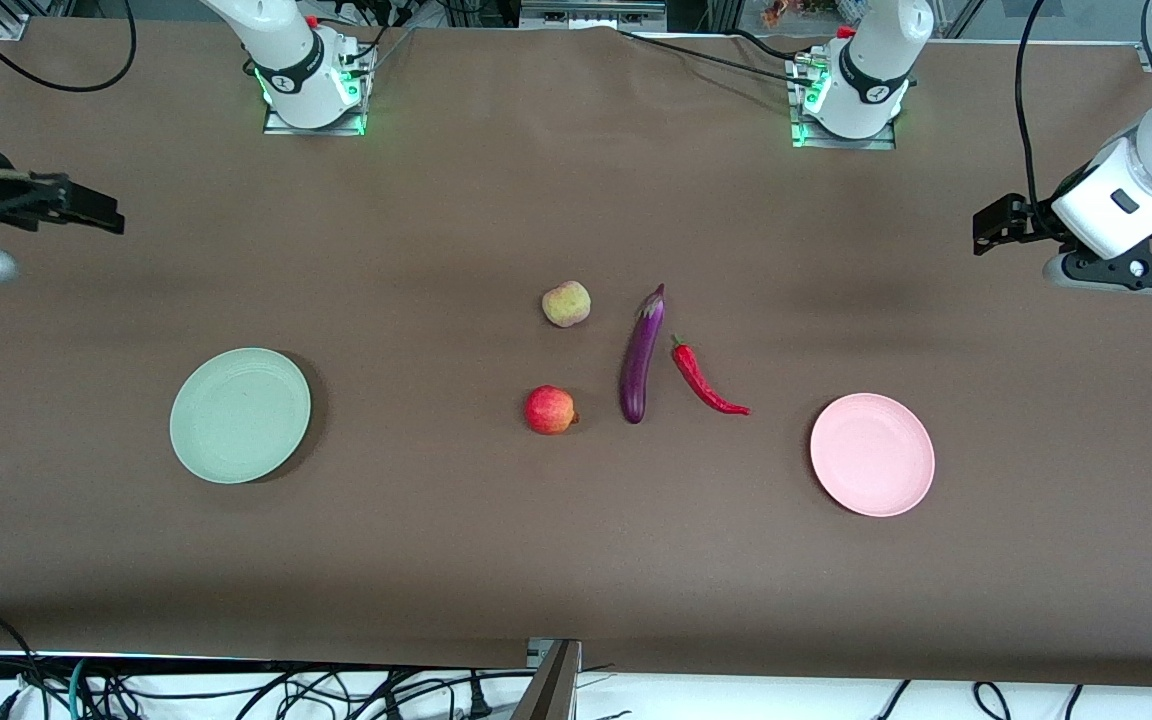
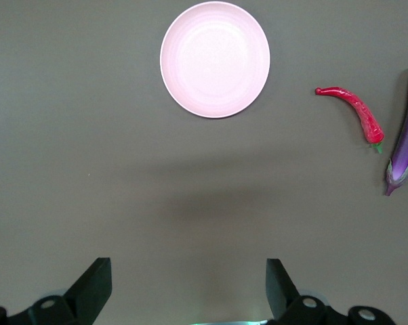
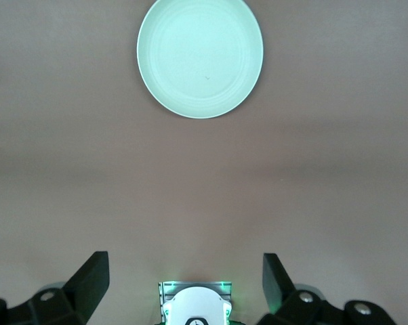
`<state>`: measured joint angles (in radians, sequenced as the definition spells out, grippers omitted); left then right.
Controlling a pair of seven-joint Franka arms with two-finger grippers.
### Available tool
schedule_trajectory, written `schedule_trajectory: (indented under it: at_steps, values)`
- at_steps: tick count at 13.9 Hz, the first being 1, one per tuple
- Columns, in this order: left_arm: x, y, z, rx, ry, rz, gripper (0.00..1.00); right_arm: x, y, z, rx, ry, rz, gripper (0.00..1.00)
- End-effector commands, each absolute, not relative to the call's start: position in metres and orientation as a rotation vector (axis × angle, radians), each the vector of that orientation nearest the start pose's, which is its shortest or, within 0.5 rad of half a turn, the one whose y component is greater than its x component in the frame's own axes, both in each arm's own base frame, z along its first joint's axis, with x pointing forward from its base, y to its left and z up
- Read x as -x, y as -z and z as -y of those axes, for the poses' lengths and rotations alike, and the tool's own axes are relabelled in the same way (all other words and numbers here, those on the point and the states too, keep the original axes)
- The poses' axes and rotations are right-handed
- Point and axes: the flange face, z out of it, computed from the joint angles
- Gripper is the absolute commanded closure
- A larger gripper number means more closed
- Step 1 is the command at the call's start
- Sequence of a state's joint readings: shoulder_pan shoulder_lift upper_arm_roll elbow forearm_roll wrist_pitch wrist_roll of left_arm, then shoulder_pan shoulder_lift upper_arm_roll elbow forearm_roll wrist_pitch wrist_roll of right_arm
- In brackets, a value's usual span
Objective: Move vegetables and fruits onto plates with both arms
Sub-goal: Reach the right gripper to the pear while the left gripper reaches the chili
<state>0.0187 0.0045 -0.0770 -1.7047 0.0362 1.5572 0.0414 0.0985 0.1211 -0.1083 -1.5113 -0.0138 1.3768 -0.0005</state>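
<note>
Even, bright overhead lighting over the brown table [image 1: 436, 560]. Soft, short shadows fall beside the green plate [image 1: 240, 415], the pink plate [image 1: 872, 454] and the eggplant [image 1: 641, 355], whose glossy skin carries a thin highlight. Broad, faint arm shadows darken the cloth in both wrist views. Green lamps glow at both arm bases. Focus is sharp throughout; no marked edge distortion.

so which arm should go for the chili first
Left. The chili lies toward the left arm's end, beside the pink plate; the open left gripper already sees both. The open right gripper sees only the mint plate.
</note>
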Motion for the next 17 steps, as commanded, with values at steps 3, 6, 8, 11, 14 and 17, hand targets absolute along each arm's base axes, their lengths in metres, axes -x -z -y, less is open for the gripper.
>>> schedule_trajectory:
  at_steps: [3, 6, 8, 11, 14, 17]
  values:
    - [-0.558, -0.512, 0.054, 3.071, -0.485, -0.209, 0.00, -0.605, -0.509, -0.053, 3.035, -0.430, 0.020, 0.00]
    - [-0.575, -0.443, 0.092, 3.049, -0.627, -0.174, 0.00, -0.619, -0.471, -0.132, 3.074, -0.377, -0.101, 0.00]
    - [-0.589, -0.390, 0.130, 3.080, -0.654, -0.031, 0.00, -0.623, -0.443, -0.188, 3.095, -0.333, -0.130, 0.00]
    - [-0.597, -0.323, 0.204, 3.056, -0.566, 0.295, 0.00, -0.607, -0.403, -0.281, 3.104, -0.305, -0.206, 0.00]
    - [-0.600, -0.257, 0.265, 3.055, -0.424, 0.610, 0.00, -0.588, -0.366, -0.358, 3.024, -0.277, -0.427, 0.00]
    - [-0.603, -0.204, 0.295, 3.090, -0.298, 0.834, 0.00, -0.564, -0.327, -0.413, 3.040, -0.246, -0.395, 0.00]
